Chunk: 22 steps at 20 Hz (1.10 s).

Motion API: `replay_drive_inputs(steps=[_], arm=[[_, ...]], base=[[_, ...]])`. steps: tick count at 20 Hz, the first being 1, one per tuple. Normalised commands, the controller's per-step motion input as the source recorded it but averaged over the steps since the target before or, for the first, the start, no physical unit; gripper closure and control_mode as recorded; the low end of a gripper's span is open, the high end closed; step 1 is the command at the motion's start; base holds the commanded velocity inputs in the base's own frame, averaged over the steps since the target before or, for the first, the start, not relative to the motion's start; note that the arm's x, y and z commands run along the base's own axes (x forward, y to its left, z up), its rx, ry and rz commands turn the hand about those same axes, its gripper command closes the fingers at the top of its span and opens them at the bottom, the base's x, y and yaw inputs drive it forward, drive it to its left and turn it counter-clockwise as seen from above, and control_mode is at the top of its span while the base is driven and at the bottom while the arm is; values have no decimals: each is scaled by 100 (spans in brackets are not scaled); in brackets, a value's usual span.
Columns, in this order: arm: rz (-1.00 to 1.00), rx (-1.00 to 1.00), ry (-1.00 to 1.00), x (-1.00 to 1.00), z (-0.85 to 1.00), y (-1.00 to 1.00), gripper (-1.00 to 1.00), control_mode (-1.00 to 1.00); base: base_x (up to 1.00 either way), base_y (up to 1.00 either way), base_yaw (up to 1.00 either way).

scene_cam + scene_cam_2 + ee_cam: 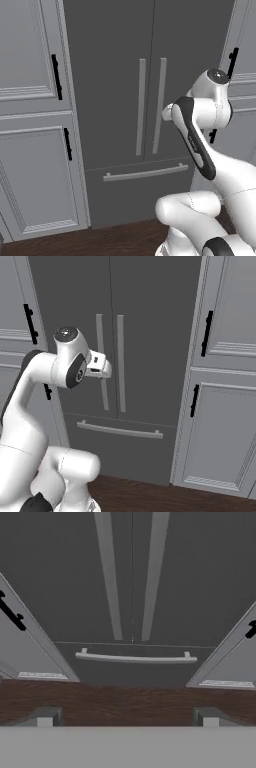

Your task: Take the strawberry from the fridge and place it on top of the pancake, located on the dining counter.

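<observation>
Amid light grey panelled cabinets [30,150], you face the tall dark grey double-door fridge [115,65], shut with the strawberry presumably inside; fingers [45,717] spread wide, so pinch that soft berry gently.

The fridge [131,587] stands straight ahead of the jaws, its two doors shut. The door seam lines up between the jaws, with one bar handle [109,572] on each side of it. Below them lies the bottom drawer [135,667], nearer the jaws. Panelled cabinets [35,125] flank the fridge left and right.
</observation>
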Motion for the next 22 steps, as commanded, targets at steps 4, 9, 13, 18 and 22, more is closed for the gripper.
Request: replay_drive_inputs(steps=[4, 9, 13, 18, 22], arm=[[0, 0, 0, 59, 0, -24, -100, -100], [0, 0, -7, 50, -24, -4, -100, -100], [0, -1, -12, 57, -54, 0, -100, -100], [0, 0, -1, 69, -16, -5, -100, -100], [0, 0, 3, 64, 0, -14, -100, -100]], base=[[0, 0, 0], [0, 0, 0], [0, 0, 0], [0, 0, 0], [0, 0, 0]])
